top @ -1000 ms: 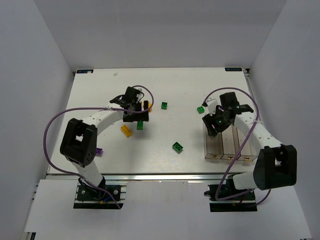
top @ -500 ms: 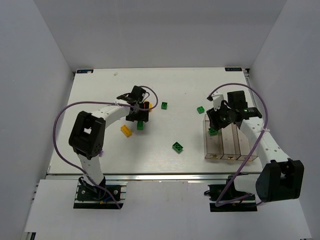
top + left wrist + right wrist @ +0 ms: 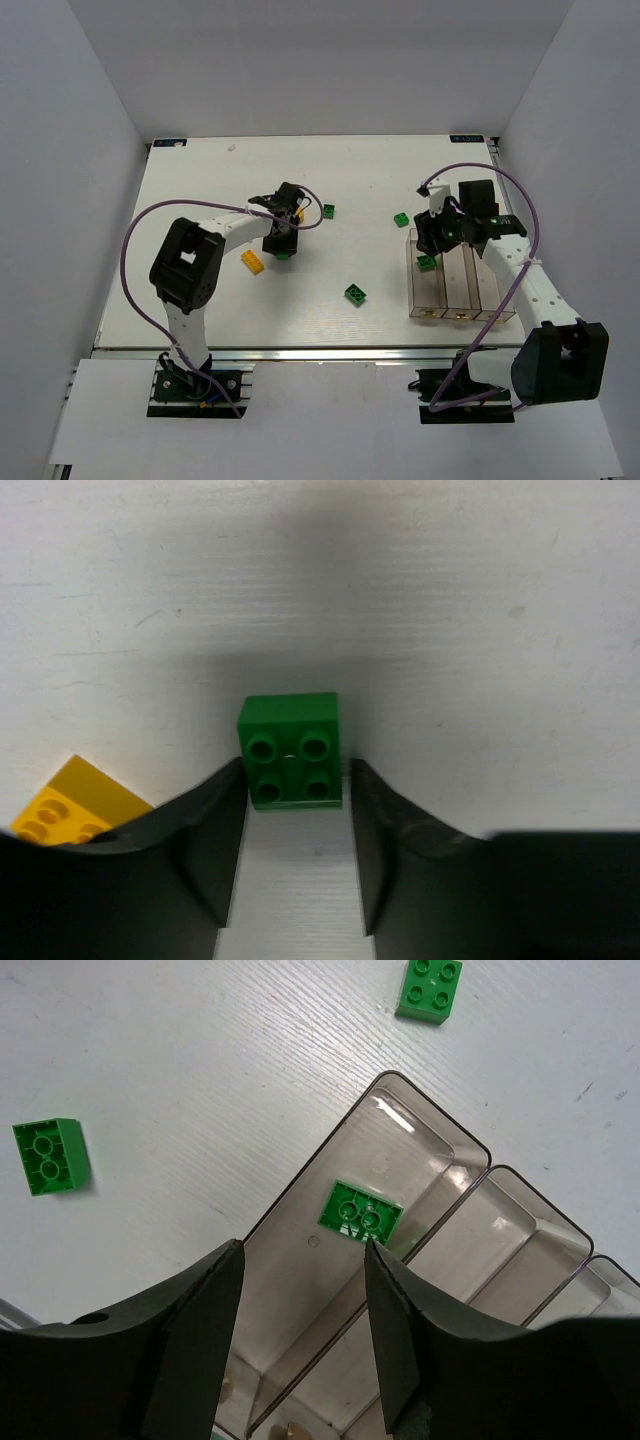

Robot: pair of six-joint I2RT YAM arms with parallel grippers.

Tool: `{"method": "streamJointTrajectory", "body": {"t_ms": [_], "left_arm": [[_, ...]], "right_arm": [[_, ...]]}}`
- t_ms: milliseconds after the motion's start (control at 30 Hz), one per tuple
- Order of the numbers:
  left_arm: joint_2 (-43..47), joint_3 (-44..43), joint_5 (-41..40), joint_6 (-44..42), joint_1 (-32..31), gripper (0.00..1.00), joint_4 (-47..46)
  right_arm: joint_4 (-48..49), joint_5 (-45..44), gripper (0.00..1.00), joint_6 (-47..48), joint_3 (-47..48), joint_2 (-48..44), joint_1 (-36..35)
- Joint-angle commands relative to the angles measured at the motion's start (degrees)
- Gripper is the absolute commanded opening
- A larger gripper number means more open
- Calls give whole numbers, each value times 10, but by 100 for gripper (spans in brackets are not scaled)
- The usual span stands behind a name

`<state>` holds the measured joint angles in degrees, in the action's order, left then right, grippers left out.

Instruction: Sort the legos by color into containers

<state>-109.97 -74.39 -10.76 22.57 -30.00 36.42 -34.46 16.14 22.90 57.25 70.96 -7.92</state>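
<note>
A green lego [image 3: 290, 750] lies studs-up on the white table, and my left gripper [image 3: 295, 780] is closing in on the two sides of its near half. From above, that gripper [image 3: 283, 236] stands over the same lego [image 3: 282, 253]. A yellow lego [image 3: 65, 805] lies just to its left. My right gripper [image 3: 300, 1250] hangs open and empty over the leftmost of the clear containers [image 3: 420, 1120]. Inside that bin a green lego [image 3: 360, 1213] lies underside up. From above, the right gripper [image 3: 432, 240] is at the containers' [image 3: 460, 295] far end.
Loose green legos lie mid-table [image 3: 355, 293], behind the left gripper [image 3: 328, 210] and beside the bins' far end [image 3: 401, 220]. The yellow lego [image 3: 252, 262] sits left of the left gripper. The two right-hand bins hold no legos that I can see.
The left gripper came down over the green lego and its jaws narrowed onto it. The right gripper rose away from the green lego in the leftmost bin.
</note>
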Motion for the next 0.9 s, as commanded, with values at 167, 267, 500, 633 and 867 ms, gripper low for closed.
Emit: {"method": "streamJointTrajectory", "body": {"t_ms": [167,267,500,633,867], "left_arm": [[23,-8,-12,10,-8,27,-4],[41,-15,53,1,-16,18,-24],[63,-62,302,19,-87,11,-144],[18,-127,391,51,-128,8,-175],[-72,-258,460,63,-170,7,-179]], "right_arm": [[19,24,57,-15,26,-15,4],[34,30,54,-28,26,-27,5],[93,-64,2,-189,38,-45,19],[109,-136,3,-256,48,-55,38],[133,-142,16,-297,44,-91,67]]}}
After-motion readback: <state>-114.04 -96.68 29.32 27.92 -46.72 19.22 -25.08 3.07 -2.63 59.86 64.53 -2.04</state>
